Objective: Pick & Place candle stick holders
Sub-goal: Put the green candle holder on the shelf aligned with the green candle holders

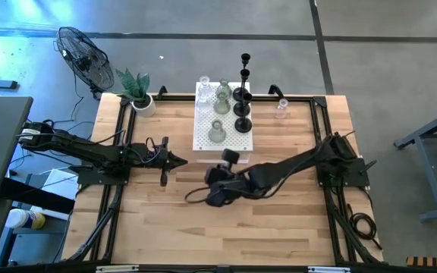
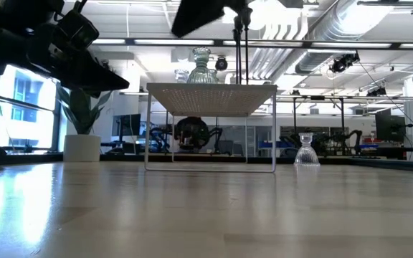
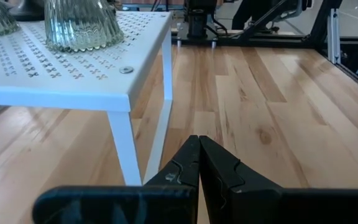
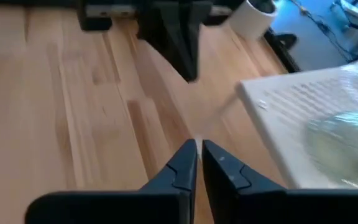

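A white perforated stand (image 1: 222,121) at the table's far middle carries several glass candle stick holders (image 1: 217,133) and black ones with thin stems (image 1: 243,97). One ribbed glass holder shows close in the left wrist view (image 3: 79,25). A clear glass holder (image 1: 281,108) stands alone on the table at the far right and also shows in the low view (image 2: 306,152). My left gripper (image 1: 180,160) is shut and empty, above the table just left of the stand. My right gripper (image 1: 208,176) is shut and empty near the stand's near edge, pointing toward the left gripper.
A potted green plant (image 1: 139,95) stands at the far left corner. The stand rests on thin white legs (image 3: 124,149) with open space under it. Bare wood (image 1: 226,235) lies toward the near edge. A fan (image 1: 82,53) stands on the floor beyond the table.
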Available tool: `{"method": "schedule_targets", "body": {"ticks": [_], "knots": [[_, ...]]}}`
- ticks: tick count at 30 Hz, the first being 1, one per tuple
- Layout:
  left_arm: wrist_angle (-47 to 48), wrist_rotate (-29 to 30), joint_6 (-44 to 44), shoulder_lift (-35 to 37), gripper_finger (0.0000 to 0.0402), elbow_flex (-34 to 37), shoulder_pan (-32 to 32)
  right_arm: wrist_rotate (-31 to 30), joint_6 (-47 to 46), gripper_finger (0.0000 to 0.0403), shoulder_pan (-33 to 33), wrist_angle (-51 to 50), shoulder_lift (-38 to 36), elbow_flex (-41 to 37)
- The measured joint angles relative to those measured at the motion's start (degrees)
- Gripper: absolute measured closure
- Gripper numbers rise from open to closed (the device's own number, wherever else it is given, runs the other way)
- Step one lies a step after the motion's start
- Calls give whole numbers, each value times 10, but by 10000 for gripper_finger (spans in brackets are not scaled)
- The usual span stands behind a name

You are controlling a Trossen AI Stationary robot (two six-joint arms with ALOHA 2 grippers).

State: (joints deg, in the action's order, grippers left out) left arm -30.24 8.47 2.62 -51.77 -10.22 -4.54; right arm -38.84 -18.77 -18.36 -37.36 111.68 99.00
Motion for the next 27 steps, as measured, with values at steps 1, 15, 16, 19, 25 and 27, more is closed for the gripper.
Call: {"method": "schedule_targets", "body": {"ticks": [1,15,16,19,25,27], "knots": [[0,0,3,0,401,0,0,7,10,388,6,54,-2,-30],[4,-2,6,0,401,0,0,32,29,402,96,436,-104,-288],[3,-2,6,0,401,0,0,46,20,402,107,454,-105,-299],[1,0,6,0,401,0,0,83,7,402,135,463,-98,-311],[-1,0,6,0,401,0,0,62,-5,403,151,463,-94,-308],[-1,0,6,0,401,0,0,55,-4,403,151,462,-94,-308]]}}
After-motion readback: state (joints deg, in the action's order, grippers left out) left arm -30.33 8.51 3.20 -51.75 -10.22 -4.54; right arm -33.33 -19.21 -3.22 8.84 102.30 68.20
